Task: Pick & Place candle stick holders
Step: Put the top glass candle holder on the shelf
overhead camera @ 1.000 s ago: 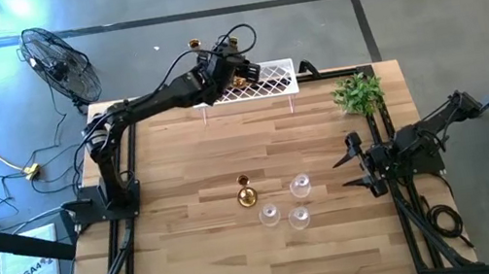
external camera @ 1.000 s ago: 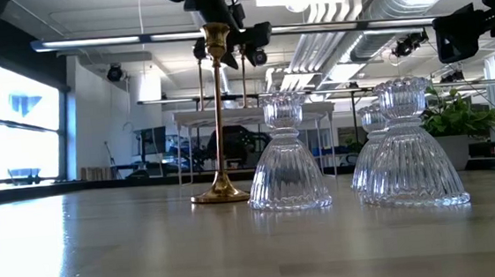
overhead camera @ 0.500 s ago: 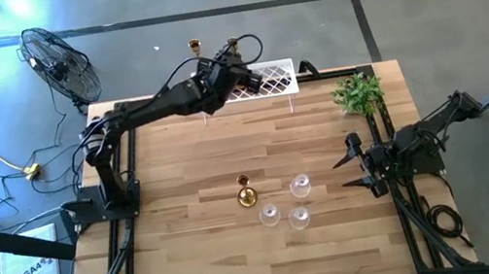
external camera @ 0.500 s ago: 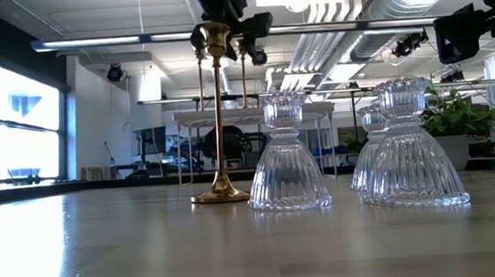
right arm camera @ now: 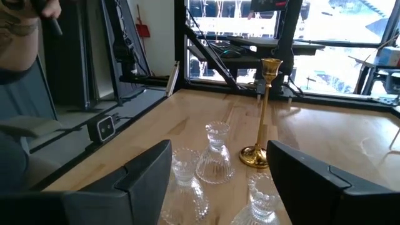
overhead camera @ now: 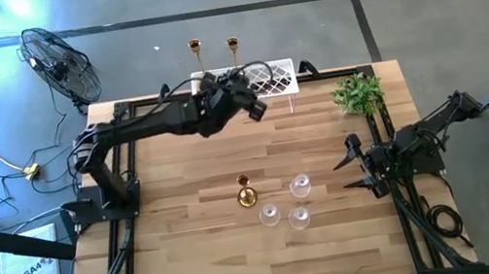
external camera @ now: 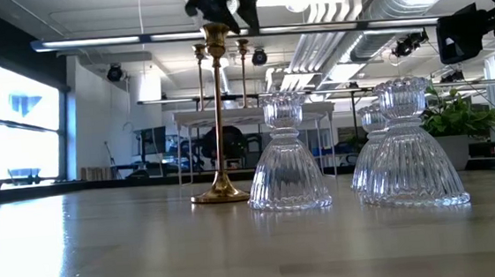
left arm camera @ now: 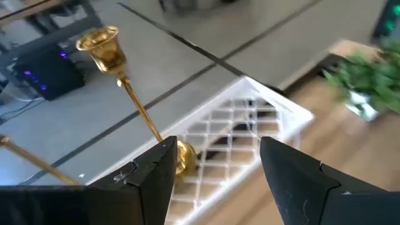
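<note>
Wood desk fills my top cam, plank surface, black frame round it. L arm reaches across the far half, its gripper over the desk just in front of the white lattice rack at the far edge; fingers are parted w/ nothing between them. R arm is parked at the right edge, gripper pointing in toward the middle, fingers also apart and empty.

Green plant sits at the far right corner.

Two gold candle stick holders stand upright on the rack's left end, side by side; from the wrist cam one base looks to rest on the lattice, though I can't see the other's foot. Third gold holder stands on the desk mid-front. Three clear glass holders cluster just right of it, close together; whether they touch I can't tell.
</note>
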Controlling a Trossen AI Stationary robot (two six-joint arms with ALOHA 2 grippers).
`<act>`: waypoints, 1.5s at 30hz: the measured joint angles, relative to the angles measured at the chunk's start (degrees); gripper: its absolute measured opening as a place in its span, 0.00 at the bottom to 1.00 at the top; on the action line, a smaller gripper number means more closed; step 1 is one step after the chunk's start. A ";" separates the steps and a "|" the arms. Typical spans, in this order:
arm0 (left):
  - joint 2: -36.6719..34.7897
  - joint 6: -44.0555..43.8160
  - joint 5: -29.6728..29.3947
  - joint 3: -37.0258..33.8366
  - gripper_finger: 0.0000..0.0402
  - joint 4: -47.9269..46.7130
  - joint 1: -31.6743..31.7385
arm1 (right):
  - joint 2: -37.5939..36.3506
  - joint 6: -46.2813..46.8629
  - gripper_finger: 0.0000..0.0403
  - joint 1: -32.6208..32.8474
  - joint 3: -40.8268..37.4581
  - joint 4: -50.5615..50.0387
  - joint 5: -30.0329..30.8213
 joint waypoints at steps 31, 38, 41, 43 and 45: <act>-17.72 -19.28 9.98 -0.05 0.56 -32.47 -24.16 | 33.17 8.88 0.64 -6.28 -0.24 14.26 10.72; -17.70 -24.73 6.30 -0.18 0.56 -35.47 -28.68 | 41.31 9.25 0.64 -6.28 -0.18 19.21 10.67; -17.70 -25.53 4.59 -0.17 0.56 -35.44 -30.47 | 44.45 8.75 0.64 -6.28 -0.15 23.19 9.34; -17.68 -25.59 3.97 -0.16 0.56 -35.44 -31.56 | 46.57 7.36 0.64 -6.30 -0.13 25.69 7.67; -17.68 -25.62 2.77 -0.16 0.56 -35.38 -32.36 | 48.88 6.24 0.64 -6.37 -0.13 27.68 6.14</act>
